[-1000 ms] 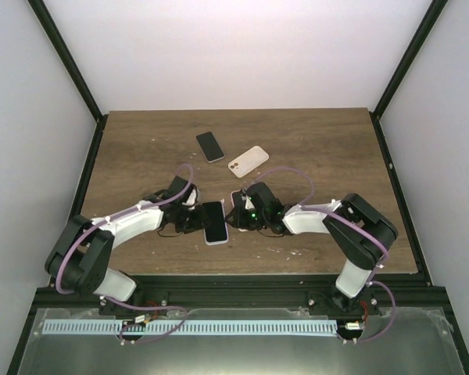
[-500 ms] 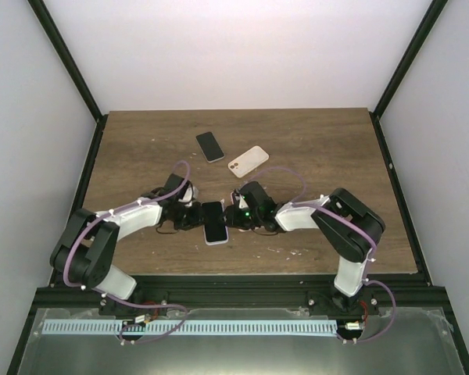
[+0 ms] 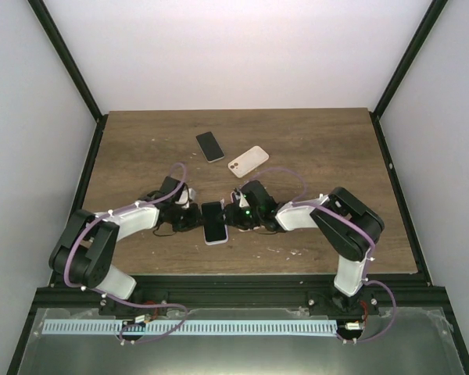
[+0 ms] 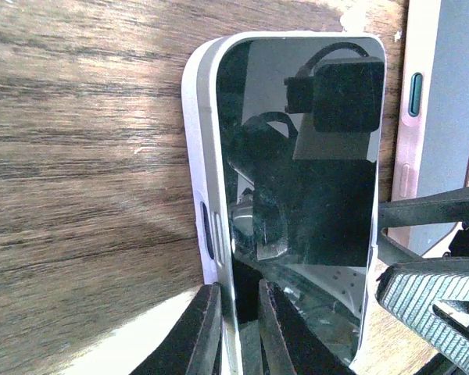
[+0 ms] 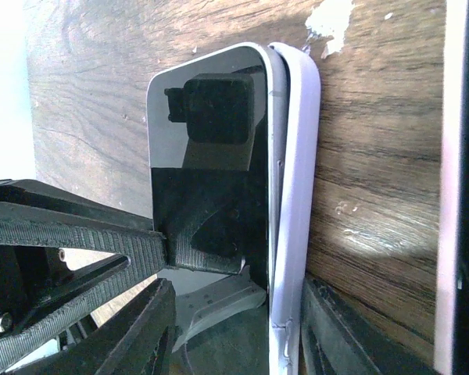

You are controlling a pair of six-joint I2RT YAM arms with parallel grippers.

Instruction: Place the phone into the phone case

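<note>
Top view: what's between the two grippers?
The phone and its white case lie between the left gripper and the right gripper. The top view shows this, and both wrist views agree.

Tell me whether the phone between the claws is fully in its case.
Partly in: the phone stands proud of the case along one long edge, a gap showing.

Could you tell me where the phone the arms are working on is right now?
In the top view the phone lies front-centre on the table, between the left gripper and right gripper, closer to the arms than the second dark phone.
</note>
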